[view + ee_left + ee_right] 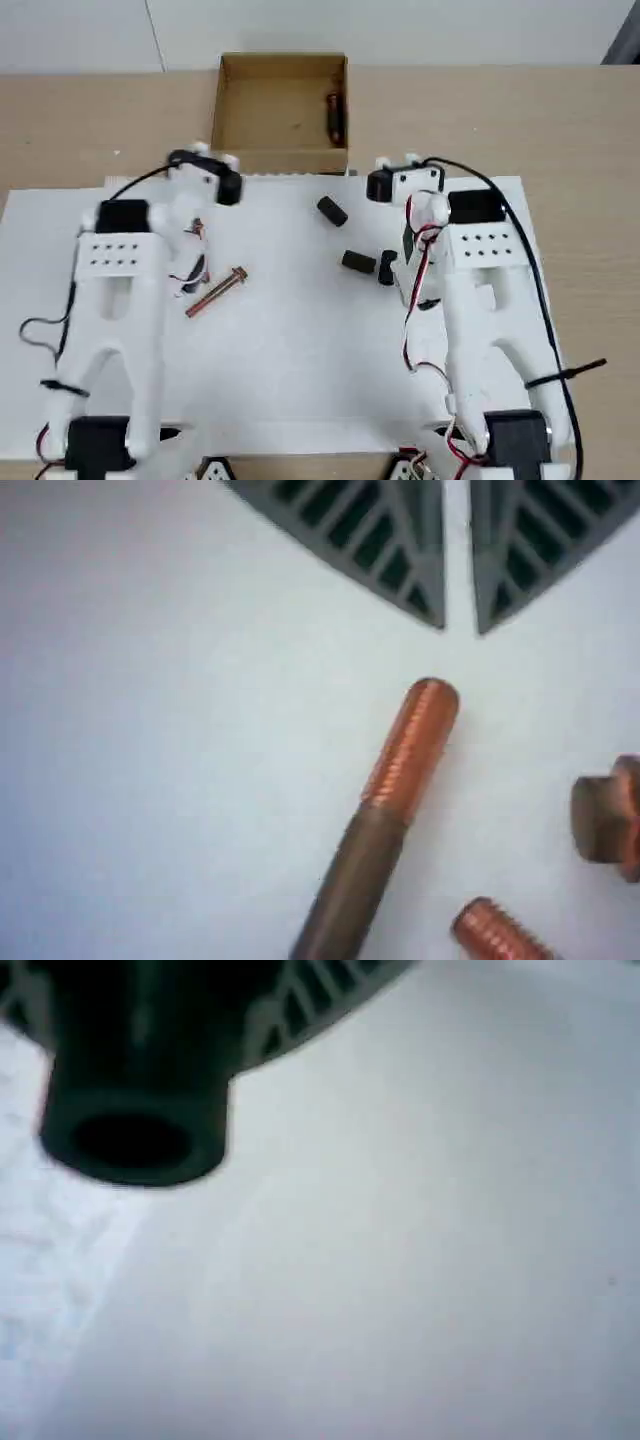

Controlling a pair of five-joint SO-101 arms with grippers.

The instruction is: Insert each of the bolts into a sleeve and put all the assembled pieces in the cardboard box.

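Quick notes from my end of the link. The bolts [218, 292] are coppery metal, so I expect them to be stiff, dense for their size, and happy to roll or skid on the white sheet [300, 360]. I'd take the nearest bolt [400, 780] across its smooth shank and leave the threads free for the bore. The left jaws hang just above that bolt's threaded tip, parted to a thin slit and holding nothing. The right jaws look clamped on a sleeve [135, 1125], a black, rigid-looking tube with its open bore facing the camera. It's probably light, and best pinched around the middle so both ends stay clear. Counts: one cardboard box [280, 160] on the tabletop [580, 130] just past the sheet's far edge, with one finished piece [335, 115] inside, near the wall on the right arm's side. There are three sleeves out on the sheet: the gripped one, a spare sleeve [332, 211] and a second spare [358, 262] near the right arm. For bolts I count at least two; a bolt head [608, 820] and a separate threaded end [490, 930] hint at a third, but I can't tell if those belong together.
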